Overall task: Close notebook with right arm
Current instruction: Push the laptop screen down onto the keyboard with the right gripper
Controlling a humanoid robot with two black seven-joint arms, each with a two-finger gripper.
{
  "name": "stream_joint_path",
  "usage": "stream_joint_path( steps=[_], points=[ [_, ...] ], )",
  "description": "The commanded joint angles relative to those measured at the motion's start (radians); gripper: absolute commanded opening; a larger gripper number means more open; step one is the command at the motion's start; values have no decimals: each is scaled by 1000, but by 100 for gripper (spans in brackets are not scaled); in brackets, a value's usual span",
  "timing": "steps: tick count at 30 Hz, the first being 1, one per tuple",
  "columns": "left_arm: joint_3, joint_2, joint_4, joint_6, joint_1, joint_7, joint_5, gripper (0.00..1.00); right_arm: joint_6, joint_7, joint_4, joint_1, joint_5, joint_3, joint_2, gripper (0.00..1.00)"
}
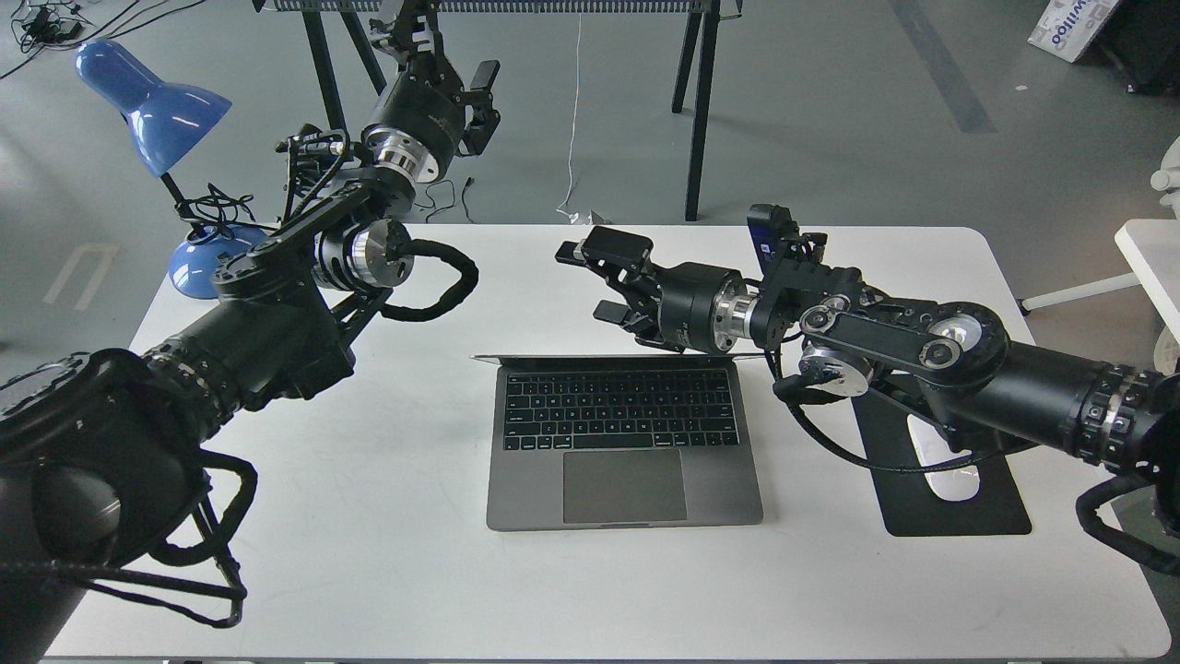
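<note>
The notebook (624, 443) lies open in the middle of the white table (369, 516), with its keyboard facing me. Its screen stands about upright and shows only as a thin edge (618, 358). My right arm (922, 346), with a blue part near the wrist, reaches in from the right. My right gripper (601, 281) is open and empty. It hovers just behind and above the top edge of the screen, near its middle, pointing left. My left gripper (461, 83) is open and empty, raised high over the table's far left.
A white mouse (954, 475) lies on a black mouse pad (959, 512) right of the notebook, partly under my right arm. A blue desk lamp (152, 101) stands at the far left corner. Black stand legs (701, 111) rise behind the table.
</note>
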Motion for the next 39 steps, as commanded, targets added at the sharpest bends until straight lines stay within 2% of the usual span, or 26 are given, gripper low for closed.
stream_joint_path(
  steps=[1,8,39],
  points=[
    [0,0,0,0,0,0,0,100,2,-1,53,-42,-2,-2,-31,100],
    [0,0,0,0,0,0,0,100,-1,-1,113,-86,-2,-73,-66,100],
    [0,0,0,0,0,0,0,100,-17,-13,84,-209,-70,-145,-65,100]
  ],
)
